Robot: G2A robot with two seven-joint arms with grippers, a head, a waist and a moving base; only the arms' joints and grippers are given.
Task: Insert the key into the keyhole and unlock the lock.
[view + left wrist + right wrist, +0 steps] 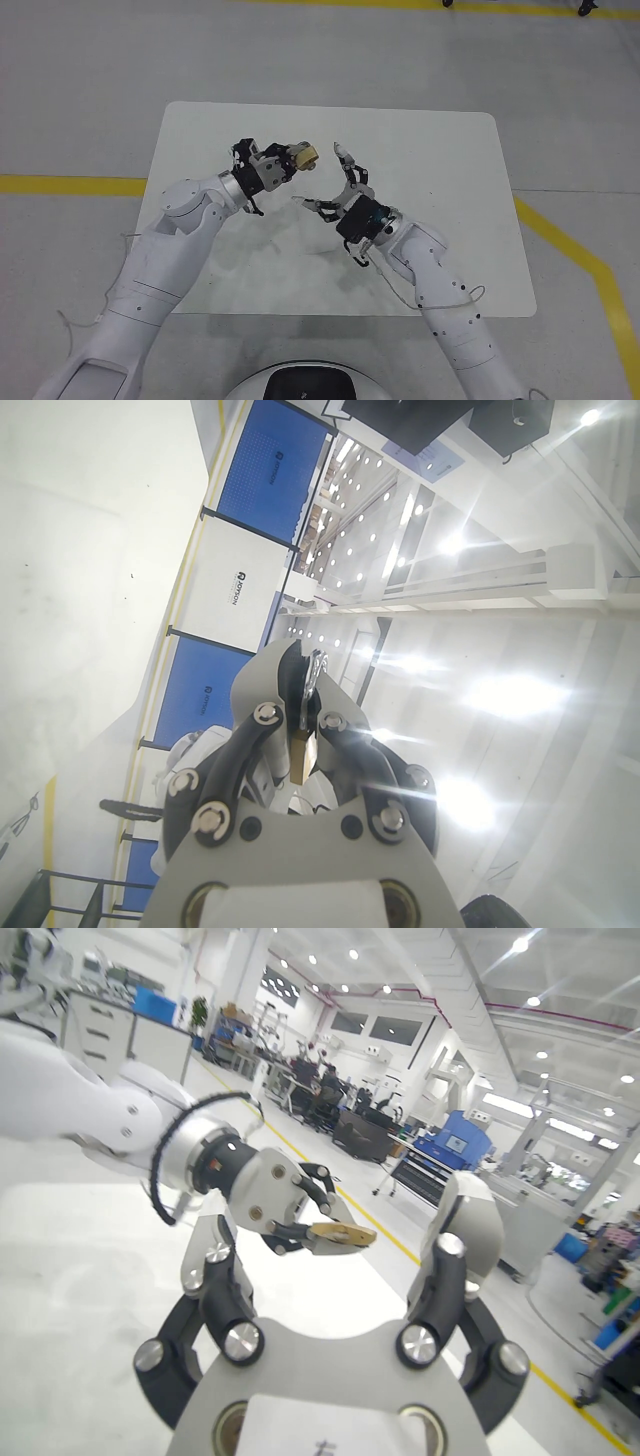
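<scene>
Brass-gold lock [304, 155]; white table [440, 180]; grey floor [100, 60], yellow stripe [60, 185]; pale grey fingers [470, 1218].

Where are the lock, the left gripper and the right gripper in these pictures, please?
lock [305, 154]: top view, on its brass body.
left gripper [303, 672]: left wrist view, between its fingertips, which are shut on the lock.
right gripper [319, 176]: top view, midway between its open fingertips.

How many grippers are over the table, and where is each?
2. The left gripper is above the middle of the table, shut on the brass lock. The right gripper is beside it, open and empty.
</scene>
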